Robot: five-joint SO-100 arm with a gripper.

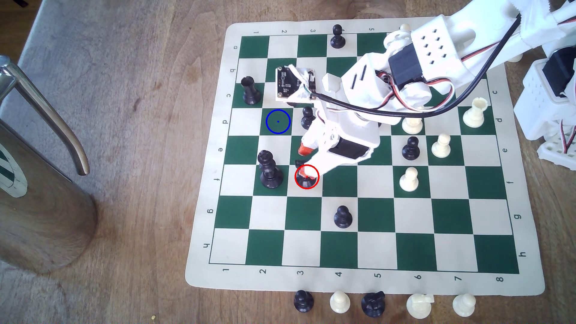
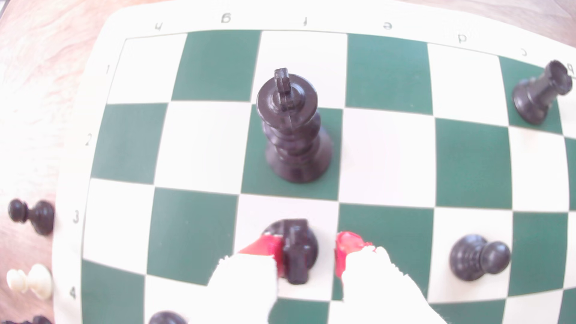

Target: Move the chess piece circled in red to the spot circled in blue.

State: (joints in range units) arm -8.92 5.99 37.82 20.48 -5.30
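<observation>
Clearly, the small black plastic knight (image 2: pixel 296 249) on its red-ringed cream square is flanked by the red-tipped white pincer (image 2: pixel 308 255), not yet closed. Light and slick, it is best gripped across the head.

The knight (image 1: pixel 304 180) stands on a square of the chessboard (image 1: pixel 526 280), between the gripper's (image 2: pixel 310 255) fingertips, touching one. In the exterior view, the king (image 1: pixel 268 171) stands just to its left, a pawn (image 1: pixel 307 117) behind it, and the blue-circled square (image 1: pixel 278 121) left of that pawn.
</observation>
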